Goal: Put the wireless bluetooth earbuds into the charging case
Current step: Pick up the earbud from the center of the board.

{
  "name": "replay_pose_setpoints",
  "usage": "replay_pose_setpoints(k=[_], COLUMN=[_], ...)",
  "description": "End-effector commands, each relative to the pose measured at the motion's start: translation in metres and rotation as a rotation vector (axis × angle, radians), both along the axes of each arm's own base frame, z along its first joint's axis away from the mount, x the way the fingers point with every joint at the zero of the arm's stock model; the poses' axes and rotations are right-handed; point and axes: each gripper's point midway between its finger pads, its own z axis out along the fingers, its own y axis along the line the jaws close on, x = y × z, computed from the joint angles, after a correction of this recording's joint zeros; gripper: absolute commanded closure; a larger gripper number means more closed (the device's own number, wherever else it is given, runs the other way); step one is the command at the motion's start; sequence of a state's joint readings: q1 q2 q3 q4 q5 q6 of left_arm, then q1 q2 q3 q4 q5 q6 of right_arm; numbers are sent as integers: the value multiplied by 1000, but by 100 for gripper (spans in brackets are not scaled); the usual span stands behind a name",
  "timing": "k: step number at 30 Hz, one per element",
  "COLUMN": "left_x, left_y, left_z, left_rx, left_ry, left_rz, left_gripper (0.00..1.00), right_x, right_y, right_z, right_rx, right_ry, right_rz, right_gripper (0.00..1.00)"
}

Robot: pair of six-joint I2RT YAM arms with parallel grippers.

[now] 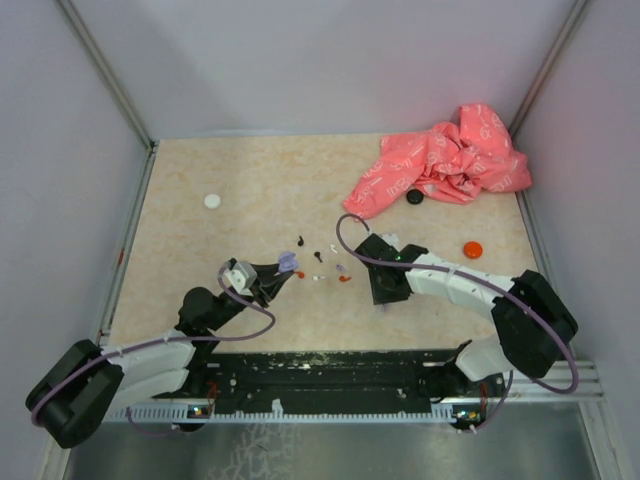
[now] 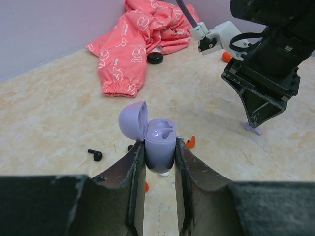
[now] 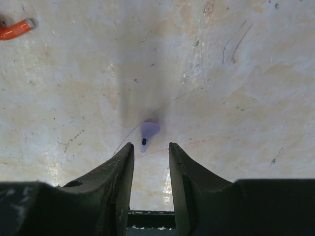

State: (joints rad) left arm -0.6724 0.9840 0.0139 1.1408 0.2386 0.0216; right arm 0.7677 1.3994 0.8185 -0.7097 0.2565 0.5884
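Beige marbled table (image 1: 250,170), seen from above, carries a pink cloth (image 1: 440,165) at far right and scattered earbuds (image 1: 318,256) near the centre. Left wrist view: the left tool (image 2: 160,148) clamps the purple charging case (image 2: 160,140), lid open, while the right tool (image 2: 255,118) points down at the table. Right wrist view: its jaws stand narrowly parted and empty, with a purple earbud (image 3: 149,130) lying just beyond the tips.
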Motion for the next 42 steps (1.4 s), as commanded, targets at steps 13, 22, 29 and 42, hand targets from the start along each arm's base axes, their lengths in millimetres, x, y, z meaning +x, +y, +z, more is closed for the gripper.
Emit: replay_pose_setpoints(k=[13, 22, 29, 42], left_x=[-5, -5, -8, -12], left_y=[-2, 0, -2, -4], left_z=[1, 3, 5, 17], left_rx=[-12, -19, -28, -63], left_ry=[1, -6, -1, -39], left_rz=[-21, -14, -35, -58], left_gripper=[99, 99, 99, 99], right_x=[11, 8, 10, 47], right_y=[8, 5, 5, 61], right_z=[-21, -26, -24, 71], right_rx=[94, 76, 75, 176], right_ry=[-17, -1, -16, -344], right_rz=[-79, -73, -50, 141], right_gripper=[66, 70, 78, 82])
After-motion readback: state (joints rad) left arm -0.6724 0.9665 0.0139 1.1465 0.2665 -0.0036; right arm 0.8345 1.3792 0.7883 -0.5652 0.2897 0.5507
